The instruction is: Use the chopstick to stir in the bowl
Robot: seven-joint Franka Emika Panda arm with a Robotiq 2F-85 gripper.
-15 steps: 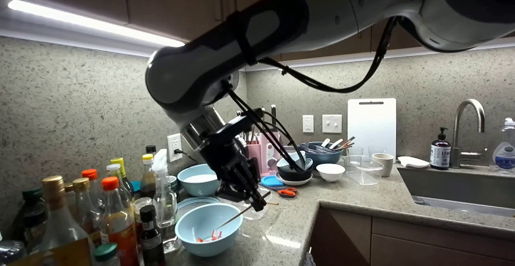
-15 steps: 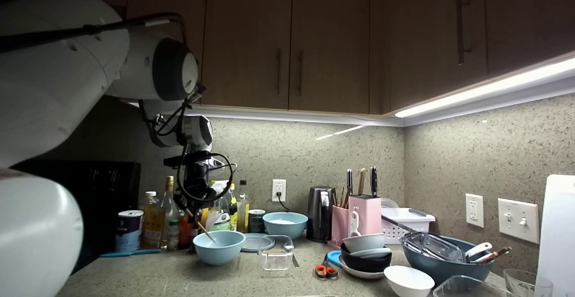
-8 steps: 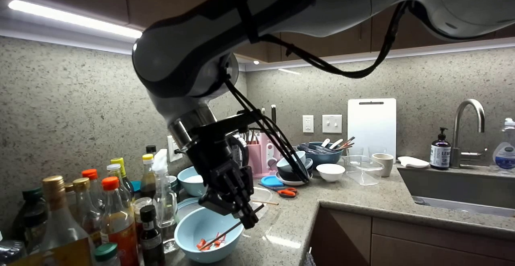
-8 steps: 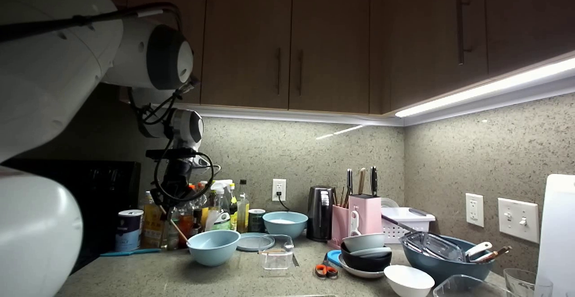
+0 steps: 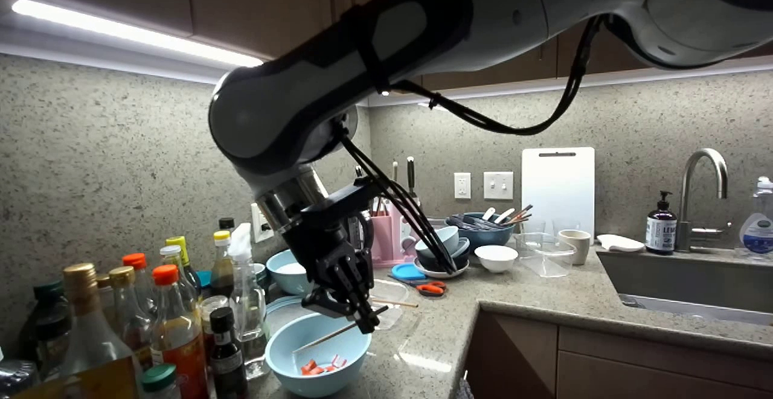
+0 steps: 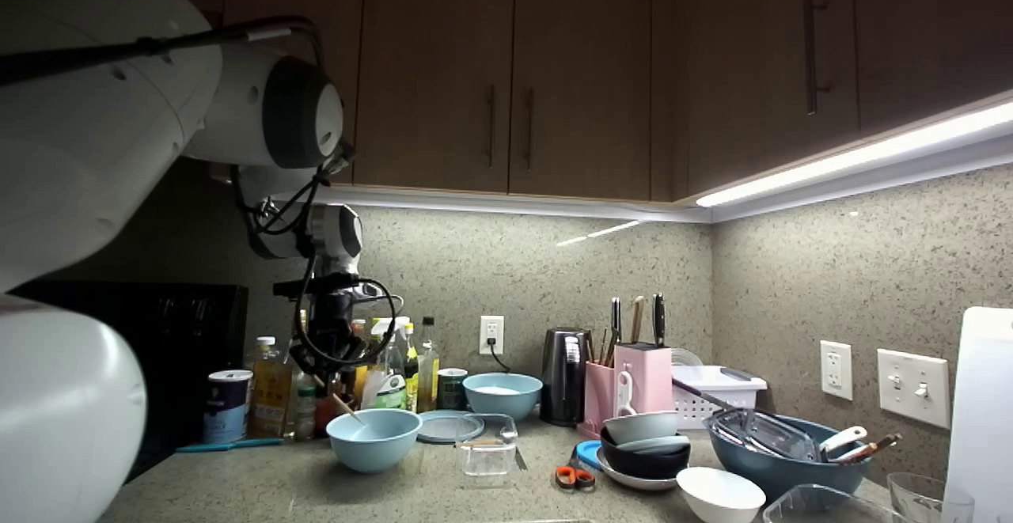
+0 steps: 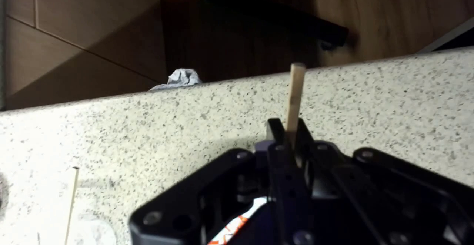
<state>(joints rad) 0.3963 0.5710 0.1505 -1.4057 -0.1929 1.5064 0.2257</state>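
Note:
My gripper (image 5: pixel 367 325) is shut on a thin wooden chopstick (image 5: pixel 326 337), which slants down into a light blue bowl (image 5: pixel 320 383). Red and white pieces (image 5: pixel 313 367) lie in the bowl. The chopstick's low end is over the bowl's inside, behind the pieces; I cannot tell if it touches the wall. In an exterior view the gripper (image 6: pixel 320 369) is above and left of the bowl (image 6: pixel 374 445), with the chopstick (image 6: pixel 348 410) leaning over the rim. In the wrist view the chopstick (image 7: pixel 295 93) sticks out between the fingertips (image 7: pixel 289 126); the bowl is mostly hidden.
Several bottles (image 5: pixel 178 338) stand close beside the bowl. A second blue bowl (image 5: pixel 291 281) stands behind. Another chopstick (image 5: pixel 395 303) lies on a clear plastic container (image 6: pixel 487 460). Orange-handled scissors (image 6: pixel 574 477) and stacked bowls (image 6: pixel 645 460) are further along. The counter's front edge (image 7: pixel 237 80) is near.
The gripper dipped and moved left in an exterior view, then rose slightly. The chopstick's low end swept across the bowl, past the red pieces. The bowl has shifted slightly.

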